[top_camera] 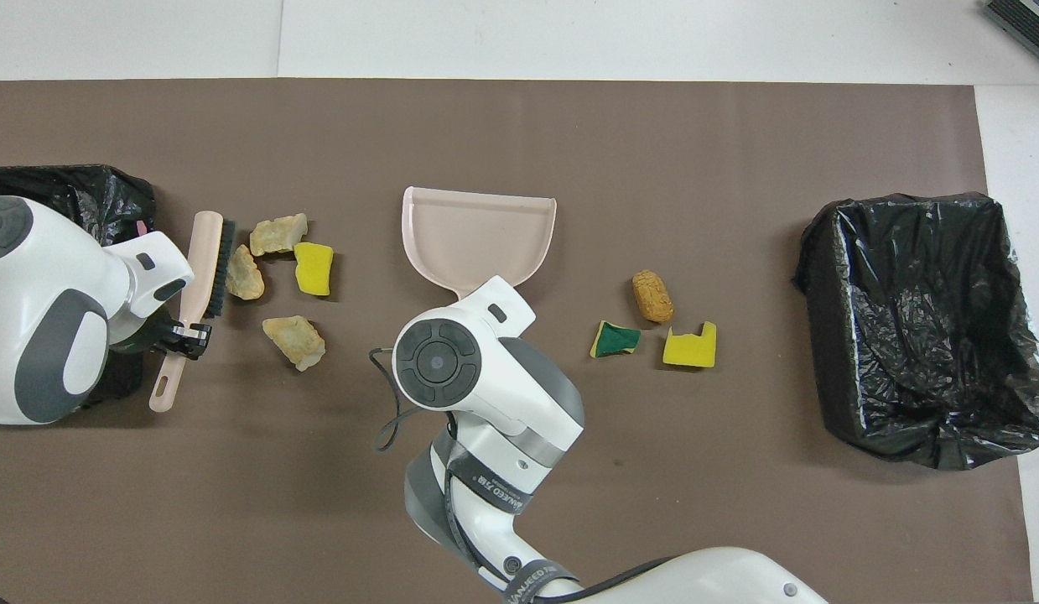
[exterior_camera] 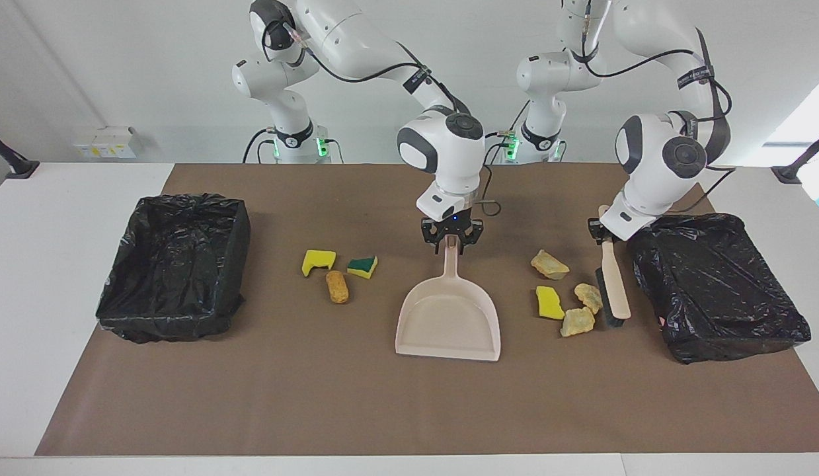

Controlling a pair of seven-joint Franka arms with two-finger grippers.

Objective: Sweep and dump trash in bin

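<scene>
- Clock is read on the overhead view, with the dustpan (top_camera: 479, 228) as centre.
- The left gripper (top_camera: 188, 335) is clamped tight on the brush (top_camera: 207, 267) handle at 9 o'clock. The bristles touch one tan chunk (top_camera: 244, 275).
- The right gripper (exterior_camera: 451, 243) is at the dustpan handle, at 6 o'clock. It is closing but not gripped yet.
- Trash: four scraps (exterior_camera: 550, 303) lie on the mat at 9 o'clock, just beside the brush. Three scraps (exterior_camera: 337, 286) lie at about 4 o'clock. None are in the pan.
- The bins sit at 9 o'clock (exterior_camera: 687, 221) and 3 o'clock (exterior_camera: 184, 201).
- Risk: the pan mouth faces 12, not the scraps, so a sideways sweep would hit the pan wall and scatter the chunks.
- Risk: a weak hold on the handle could let the pan twist or slide when it is pushed.
- Risk: the left arm is close to the 9 o'clock bin and could snag the liner.
- Writing: there is white lettering on the arm straps, unreadable.
</scene>
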